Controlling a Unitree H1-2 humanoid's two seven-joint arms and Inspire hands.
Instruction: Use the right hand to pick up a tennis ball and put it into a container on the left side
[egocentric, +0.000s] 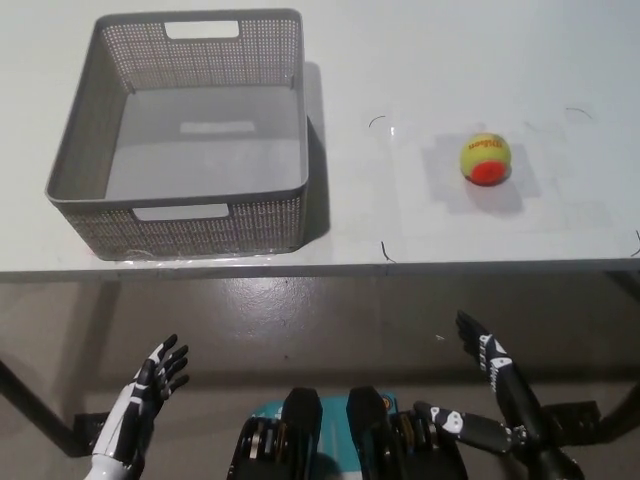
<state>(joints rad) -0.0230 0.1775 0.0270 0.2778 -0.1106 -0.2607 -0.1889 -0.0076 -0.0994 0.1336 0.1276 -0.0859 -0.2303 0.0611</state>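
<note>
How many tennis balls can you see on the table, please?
1. The tennis ball lies on the table, right of the empty grey basket. None seem hidden.

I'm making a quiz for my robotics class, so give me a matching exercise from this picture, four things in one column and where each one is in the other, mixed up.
Things:
1. tennis ball
2. grey basket
3. left hand
4. right hand

Places:
A. on the table's left part, nothing inside
B. below the table edge, lower right, open
C. on the table's right part, alone
D. below the table edge, lower left, open

Pairs: 1-C, 2-A, 3-D, 4-B
</note>
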